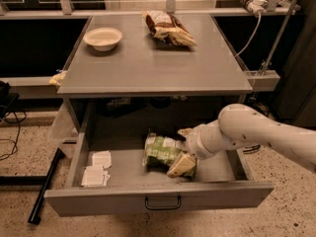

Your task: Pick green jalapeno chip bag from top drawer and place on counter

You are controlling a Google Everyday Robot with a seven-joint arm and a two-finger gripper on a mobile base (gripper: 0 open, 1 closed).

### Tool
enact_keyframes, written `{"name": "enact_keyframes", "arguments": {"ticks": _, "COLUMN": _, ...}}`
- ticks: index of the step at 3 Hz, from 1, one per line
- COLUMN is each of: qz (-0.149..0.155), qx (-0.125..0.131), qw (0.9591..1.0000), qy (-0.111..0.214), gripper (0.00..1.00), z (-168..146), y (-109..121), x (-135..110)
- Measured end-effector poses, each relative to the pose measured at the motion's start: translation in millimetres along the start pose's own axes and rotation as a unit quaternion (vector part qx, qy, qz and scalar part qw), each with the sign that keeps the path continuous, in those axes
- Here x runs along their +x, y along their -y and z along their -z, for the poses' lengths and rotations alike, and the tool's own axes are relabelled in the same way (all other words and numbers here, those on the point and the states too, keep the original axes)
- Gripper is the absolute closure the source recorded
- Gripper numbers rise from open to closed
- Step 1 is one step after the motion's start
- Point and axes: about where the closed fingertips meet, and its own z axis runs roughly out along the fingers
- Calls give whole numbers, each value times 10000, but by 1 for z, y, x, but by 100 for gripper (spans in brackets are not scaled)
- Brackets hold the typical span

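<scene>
The green jalapeno chip bag [160, 152] lay mid-floor in the open top drawer [98, 201], with white packets [96, 168] at its 9 o'clock; its print was unreadable. The gripper [183, 148] met its 3 o'clock edge, grip impossible to tell, the arm [256, 132] entering low from 3 o'clock under the counter [148, 68].

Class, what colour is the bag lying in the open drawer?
Light green and white, camera view: the green jalapeno chip bag, gripper at its right end.

Crinkled green bag [159, 151] lies centre-right in the open drawer [158, 197] under the counter [148, 68]; gripper [181, 151] at its right end.
</scene>
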Motion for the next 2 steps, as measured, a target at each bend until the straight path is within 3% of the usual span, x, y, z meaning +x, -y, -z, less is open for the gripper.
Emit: {"name": "enact_keyframes", "arguments": {"ticks": 2, "qz": 97, "qx": -84, "qw": 9997, "qy": 215, "gripper": 17, "z": -32, "y": 9, "x": 10}}
